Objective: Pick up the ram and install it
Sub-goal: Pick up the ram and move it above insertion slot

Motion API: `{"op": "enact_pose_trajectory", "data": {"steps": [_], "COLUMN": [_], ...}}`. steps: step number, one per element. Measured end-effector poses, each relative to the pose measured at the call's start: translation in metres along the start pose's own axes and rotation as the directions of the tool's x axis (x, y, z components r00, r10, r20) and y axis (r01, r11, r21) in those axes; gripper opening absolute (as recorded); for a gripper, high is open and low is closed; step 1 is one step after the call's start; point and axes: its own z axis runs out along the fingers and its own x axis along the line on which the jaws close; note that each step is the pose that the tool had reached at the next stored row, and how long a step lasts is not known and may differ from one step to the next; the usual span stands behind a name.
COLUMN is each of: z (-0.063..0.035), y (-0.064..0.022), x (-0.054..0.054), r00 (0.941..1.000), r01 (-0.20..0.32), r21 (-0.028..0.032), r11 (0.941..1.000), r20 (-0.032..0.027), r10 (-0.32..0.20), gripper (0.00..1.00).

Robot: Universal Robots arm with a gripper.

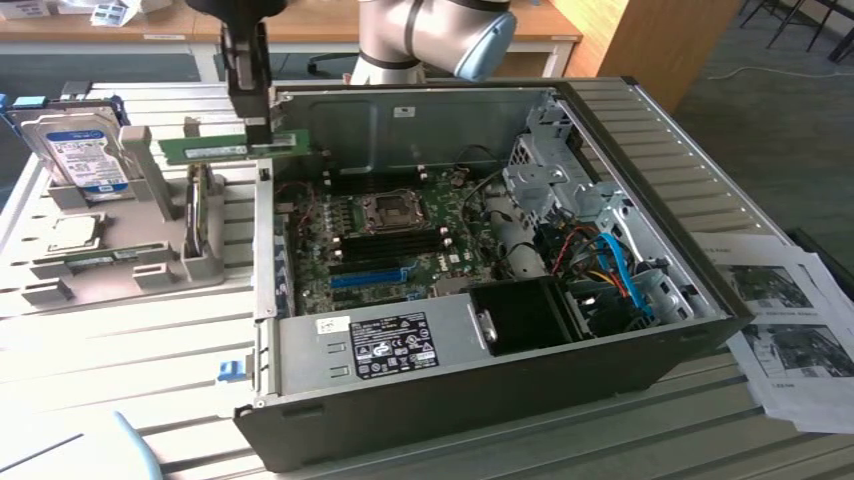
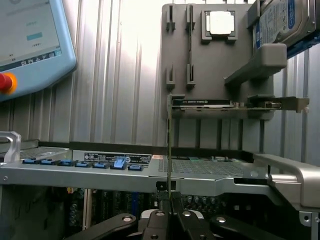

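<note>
We find the ram (image 1: 211, 150), a long, narrow green circuit-board stick, held level in the air at the far left corner of the open case. It is well above the motherboard and crosses the top edge of the case wall on the exterior view's left, with most of its length reaching out past that wall. The black gripper (image 1: 260, 138) comes down from above, and its fingers are pressed together on the ram near the end that lies over the case. In the wrist view the ram shows edge-on as a thin line rising from between the closed fingers. Below it lies the dark grey metal computer case (image 1: 454, 410), open on top, with the green motherboard (image 1: 441, 250) inside. The motherboard carries a square processor socket (image 1: 390, 208) and a blue plastic expansion slot (image 1: 367, 276). Nearer to us in the case sit a silver power supply (image 1: 387, 335) with a printed label and a flat black panel (image 1: 527, 315). Just beside the case on the exterior view's left stands a grey plastic fixture (image 1: 134, 265). It holds a blue-labelled hard drive (image 1: 78, 150) propped at the far end and a square silvery processor chip (image 1: 74, 233) lying flat. Printed paper sheets (image 1: 787, 330) lie on the slatted metal table (image 1: 134, 370) at the exterior view's right.
</note>
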Motion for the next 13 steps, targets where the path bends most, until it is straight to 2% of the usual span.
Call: {"op": "enact_pose_trajectory", "data": {"steps": [13], "z": [-0.0013], "y": [-0.0413], "x": [0.001], "r00": [1.0], "r01": [0.0], "r21": [0.0], "r11": [1.0], "r20": [0.0], "r10": [0.0], "gripper": [0.11]}}
